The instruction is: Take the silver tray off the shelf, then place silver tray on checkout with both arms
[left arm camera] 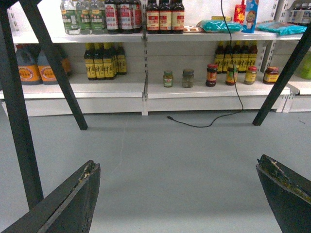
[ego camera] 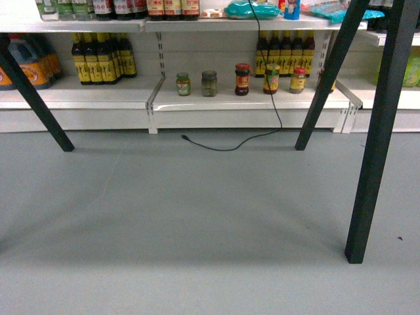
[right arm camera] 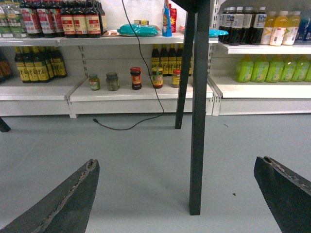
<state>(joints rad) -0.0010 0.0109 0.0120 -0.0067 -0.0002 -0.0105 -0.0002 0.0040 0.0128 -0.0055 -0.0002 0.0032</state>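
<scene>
**Both claws wide open and empty above the floor**

In the left wrist view the left claw (left arm camera: pixel 177 194) is seen spread wide, its dark toothed fingers (left arm camera: pixel 73 199) at the frame's lower corners, nothing held or touched. The right claw (right arm camera: pixel 177 194) is likewise spread wide and empty. Grey floor (ego camera: pixel 197 230) lies beneath, crossed by slanted black legs (ego camera: pixel 380 131). Farther off, the white shelf (ego camera: pixel 249 102) carries jars (ego camera: pixel 242 79) and bottles (ego camera: pixel 98 59). The silver tray cannot be made out in any view.
</scene>
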